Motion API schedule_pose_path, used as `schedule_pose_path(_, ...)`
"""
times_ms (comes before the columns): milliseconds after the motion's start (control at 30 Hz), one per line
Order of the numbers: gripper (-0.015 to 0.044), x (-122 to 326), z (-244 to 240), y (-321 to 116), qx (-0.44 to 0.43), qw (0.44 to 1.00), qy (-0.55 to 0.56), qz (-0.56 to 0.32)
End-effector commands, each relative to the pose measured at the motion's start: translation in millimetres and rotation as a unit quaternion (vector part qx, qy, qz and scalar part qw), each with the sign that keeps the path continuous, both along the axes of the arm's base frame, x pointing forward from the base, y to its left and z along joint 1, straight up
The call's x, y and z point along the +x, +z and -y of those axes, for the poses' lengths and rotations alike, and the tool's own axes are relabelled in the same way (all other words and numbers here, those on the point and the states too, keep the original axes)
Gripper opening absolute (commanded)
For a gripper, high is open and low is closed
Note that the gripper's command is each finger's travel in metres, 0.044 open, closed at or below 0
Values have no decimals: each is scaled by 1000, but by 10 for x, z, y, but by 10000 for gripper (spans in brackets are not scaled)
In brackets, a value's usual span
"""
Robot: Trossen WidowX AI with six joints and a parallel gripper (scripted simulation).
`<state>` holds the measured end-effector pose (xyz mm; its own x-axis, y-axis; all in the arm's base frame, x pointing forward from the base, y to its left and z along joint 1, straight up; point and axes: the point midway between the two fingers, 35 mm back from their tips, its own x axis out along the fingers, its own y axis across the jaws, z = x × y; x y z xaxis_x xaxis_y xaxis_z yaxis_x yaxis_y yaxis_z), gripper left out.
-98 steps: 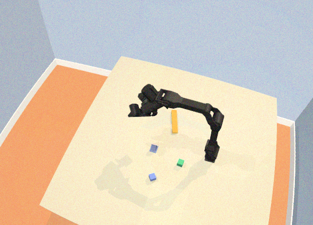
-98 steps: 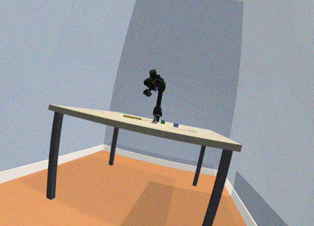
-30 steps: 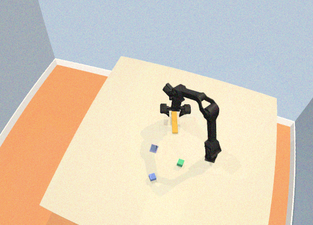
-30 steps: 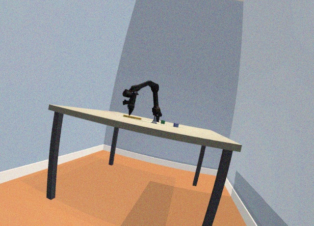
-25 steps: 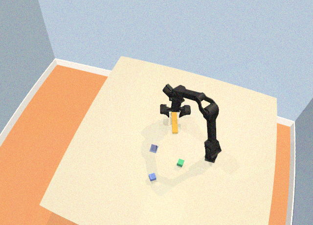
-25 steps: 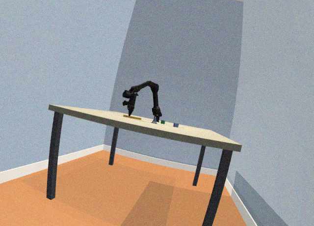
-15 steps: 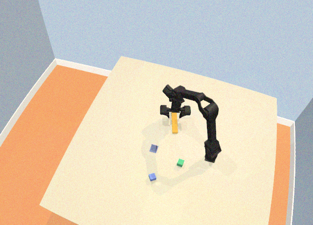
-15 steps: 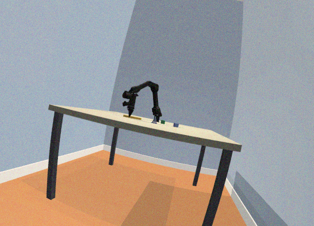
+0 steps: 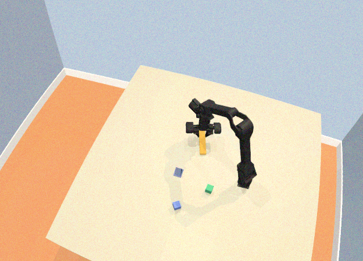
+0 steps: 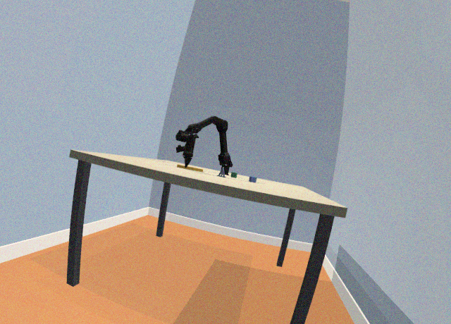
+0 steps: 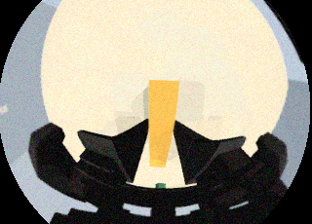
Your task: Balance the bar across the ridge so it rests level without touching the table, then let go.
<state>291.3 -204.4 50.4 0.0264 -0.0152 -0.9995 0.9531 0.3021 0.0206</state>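
The orange bar (image 9: 202, 142) lies flat on the desk (image 9: 123, 164) near its middle, toward the far edge, one end pointing past the purple ridge block (image 9: 177, 172) nearer the front. The claw (image 9: 202, 133) is down over the bar's far end, its jaws drawn in against the bar's two long sides, so it has the bar pinched, still on the desk as far as I can tell.

The bar looks stiff, thin and light, with smooth faces that could slip. Held this close to one end it may droop or swing; a grip at the middle would, I think, serve balancing better.

A green cube (image 9: 209, 188) and a blue cube (image 9: 176, 205) sit toward the front edge. No writing or brand shows anywhere.
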Motion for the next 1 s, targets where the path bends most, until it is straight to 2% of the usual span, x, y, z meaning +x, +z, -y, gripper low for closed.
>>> schedule_pose_path(0, 131, 1, 0, 0, 0, 1000, 0, 0)
schedule_pose_path(133, 104, 1, 0, 0, 0, 1000, 0, 0)
schedule_pose_path(267, 0, 8, 6, 62, 0, 1000, 0, 0)
schedule_pose_path(967, 0, 26, 22, 593, -1, 1000, 2, -1)
